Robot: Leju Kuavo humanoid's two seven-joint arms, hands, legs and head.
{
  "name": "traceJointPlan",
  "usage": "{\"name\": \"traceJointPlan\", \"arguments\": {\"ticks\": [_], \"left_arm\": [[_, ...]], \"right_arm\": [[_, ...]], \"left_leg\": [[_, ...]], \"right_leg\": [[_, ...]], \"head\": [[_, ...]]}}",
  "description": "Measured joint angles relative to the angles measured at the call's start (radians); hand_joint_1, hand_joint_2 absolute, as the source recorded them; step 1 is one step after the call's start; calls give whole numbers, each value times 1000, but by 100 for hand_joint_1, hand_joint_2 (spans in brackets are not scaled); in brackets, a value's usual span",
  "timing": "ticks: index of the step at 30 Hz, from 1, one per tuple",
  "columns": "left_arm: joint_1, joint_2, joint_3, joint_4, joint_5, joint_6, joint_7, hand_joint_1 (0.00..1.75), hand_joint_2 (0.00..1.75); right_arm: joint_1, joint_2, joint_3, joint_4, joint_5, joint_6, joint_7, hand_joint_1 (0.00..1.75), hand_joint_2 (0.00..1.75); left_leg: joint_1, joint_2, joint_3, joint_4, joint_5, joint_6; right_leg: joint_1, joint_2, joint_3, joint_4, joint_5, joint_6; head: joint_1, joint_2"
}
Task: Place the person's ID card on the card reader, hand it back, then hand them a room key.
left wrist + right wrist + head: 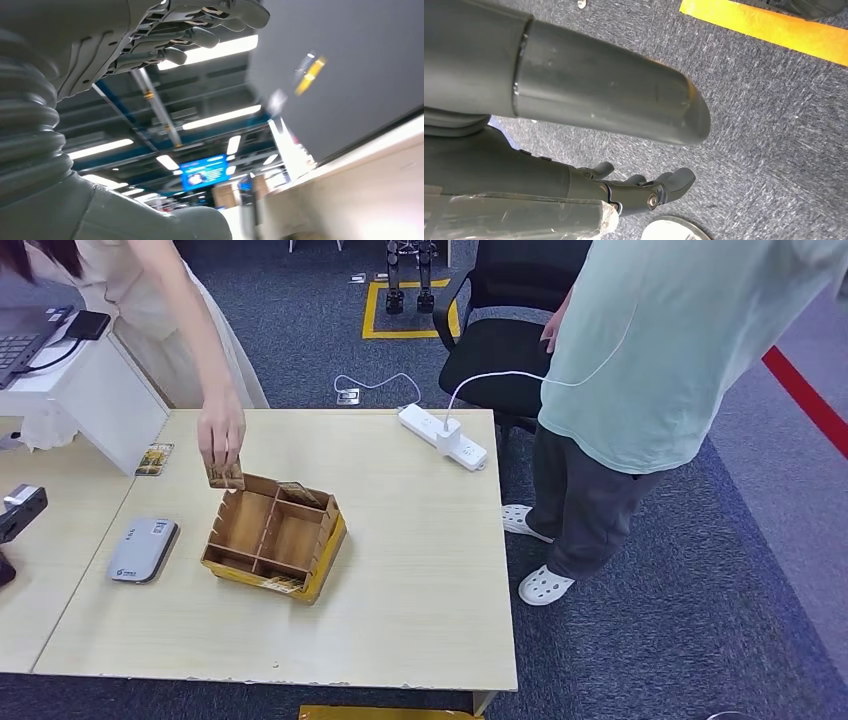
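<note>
Both of our hands are away from the work: our left hand (190,30) is moving fast, pointing up toward ceiling lights with its fingers (220,15) lying loosely apart and nothing between them, and our right hand (644,192) is hanging over grey carpet, fingers slightly curled and apart, likewise gripping nothing.

Taking the wooden organizer box (275,538) as our landmark, a person's hand (221,435) is hovering at its far left corner, pinching a card (226,476) by its upper edge, the card's lower edge just at the box rim. We are judging this to be a card being put into the box, though its face is too small to read. Another card (298,492) is leaning in the far compartment of the box; we are guessing it is a room key. The grey card reader (143,549) is lying just left of the box on the light wooden table (420,580). A white power strip (443,436) is lying well beyond the box, to its right, and a second person is standing past that edge.

We are judging the task to be at its opening step. Next, the person should set the card down in the box, before we carry the ID card left to the reader.
</note>
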Motion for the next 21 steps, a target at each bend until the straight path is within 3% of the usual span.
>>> {"name": "traceJointPlan", "arguments": {"ticks": [5,11,14,17,21], "left_arm": [[217,36,214,2,24,52,-17,0,175],[438,16,531,17,-79,78,-81,0,175],[505,-47,730,-8,-218,23,-153,0,175],[541,-151,931,-75,-298,-31,-197,0,175],[585,-290,1079,-169,-300,-61,-151,0,175]], "right_arm": [[7,-2,-14,4,-7,-12,-2,0,0],[19,-9,-31,11,-22,-29,-1,0,0],[24,-12,-43,15,-31,-33,0,0,0],[28,-14,-54,18,-42,-40,2,0,0],[33,-16,-69,22,-53,-43,11,0,0]], "left_leg": [[0,1,0,0,-1,0],[0,0,0,0,-2,0],[0,0,0,0,-4,1],[0,0,1,0,-5,1],[-1,-1,2,0,-5,1]], "right_leg": [[0,1,0,0,-1,0],[0,0,0,-1,-2,0],[0,0,1,-2,-3,1],[0,0,2,-2,-3,1],[-1,-1,4,-3,-4,2]], "head": [[0,0],[0,0],[0,0],[0,0],[1,0]]}}
